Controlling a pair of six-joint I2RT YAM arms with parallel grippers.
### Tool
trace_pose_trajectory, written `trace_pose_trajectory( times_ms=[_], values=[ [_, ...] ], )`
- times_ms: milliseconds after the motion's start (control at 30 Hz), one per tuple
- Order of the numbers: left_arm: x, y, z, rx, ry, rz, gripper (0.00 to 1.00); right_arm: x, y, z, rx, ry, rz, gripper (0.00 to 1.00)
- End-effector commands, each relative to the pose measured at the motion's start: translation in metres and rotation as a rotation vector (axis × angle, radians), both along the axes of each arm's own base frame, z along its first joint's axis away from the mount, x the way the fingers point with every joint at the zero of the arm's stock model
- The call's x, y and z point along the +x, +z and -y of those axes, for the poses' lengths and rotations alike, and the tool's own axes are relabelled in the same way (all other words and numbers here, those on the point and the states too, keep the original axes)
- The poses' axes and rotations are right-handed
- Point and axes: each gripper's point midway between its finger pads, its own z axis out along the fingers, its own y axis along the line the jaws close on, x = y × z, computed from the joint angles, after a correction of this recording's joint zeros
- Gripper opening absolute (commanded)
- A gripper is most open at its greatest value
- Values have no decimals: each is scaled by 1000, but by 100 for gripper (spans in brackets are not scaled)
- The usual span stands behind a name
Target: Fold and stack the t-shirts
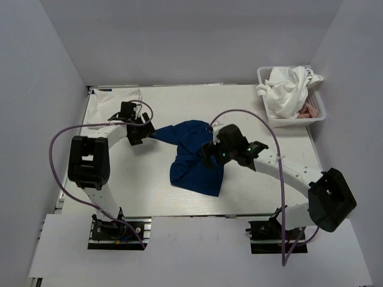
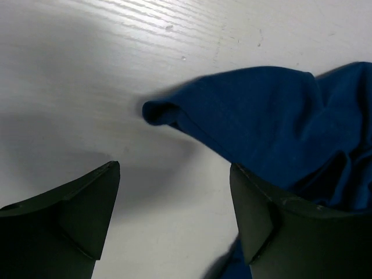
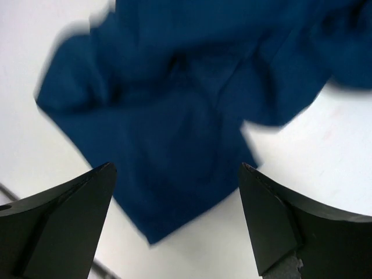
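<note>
White desk point(image 1: 149, 191) boxed in by pale walls, and the navy blue tee point(image 1: 191, 164) is lying crumpled pretty much dead centre of it. Up at the tee's 10 o'clock edge the left claw point(image 1: 139, 130) is hovering, fingers spread, nothing between them. Over the tee's 3 o'clock side the right claw point(image 1: 210, 154) is hanging, also spread wide and pinching nothing.

So I'm reading this as the flatten-it-out step: the shirt isn't laid flat yet and there's no fold in it. The next move is probably calling for each claw to drop onto an edge, pinch, and pull apart so the cloth is lying smooth before any folding.

Views are telling different stories. The left wrist cam is showing the rolled sleeve tip point(image 2: 160, 110) sitting just ahead of the open fingers, apart from them; the overhead isn't making that gap clear. The right wrist cam is blurry, just blue folds below. Only the overhead is showing the white mesh basket point(image 1: 317, 110) at 2 o'clock with white tees point(image 1: 287, 89) and a pink one point(image 1: 310, 109) piled in, plus a white cloth point(image 1: 116, 98) at 10 o'clock, maybe a folded tee, can't tell.
</note>
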Motion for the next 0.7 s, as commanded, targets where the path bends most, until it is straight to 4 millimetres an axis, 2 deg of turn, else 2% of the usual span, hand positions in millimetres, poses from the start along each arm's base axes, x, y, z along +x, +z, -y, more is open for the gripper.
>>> trace_pose_trajectory(
  times_ms=[0,67,100,133,233,267,300,333,367,400,433,467,533,567,600,667],
  values=[
    [21,4,9,24,-20,40,84,-29,-7,4,-52,12,16,91],
    [25,-13,13,31,-19,5,74,-47,-28,8,-126,58,19,91],
    [23,-20,17,27,-18,-12,72,-50,-30,9,-156,62,49,91],
    [30,-19,18,25,-18,2,69,-58,-41,13,-195,89,53,91],
    [35,-28,22,2,-3,-9,60,-67,-50,16,-257,125,83,91],
    [38,-31,27,-3,-4,-13,49,-71,-54,12,-261,148,84,91],
    [42,-30,28,-4,-4,-7,49,-77,-59,13,-271,162,77,91],
    [41,-34,28,-2,-4,-18,42,-76,-63,7,-264,178,85,91],
    [42,-36,28,0,-4,-28,8,-79,-67,5,-265,190,77,91],
    [42,-36,28,0,-4,-29,0,-80,-70,4,-269,189,74,91],
    [41,-39,28,2,-4,-42,0,-79,-69,-3,-258,196,86,91],
    [42,-40,26,10,1,-41,0,-81,-80,-4,-288,211,68,91],
    [39,-34,26,7,1,-26,0,-72,-81,-13,-291,201,98,91],
    [41,-26,24,18,-1,5,0,-71,-89,-16,-311,217,100,91],
    [43,-19,22,27,7,22,0,-70,-96,-17,-325,223,91,88],
    [45,-6,14,59,32,49,0,-67,-93,-29,-308,236,86,75]
  ],
)
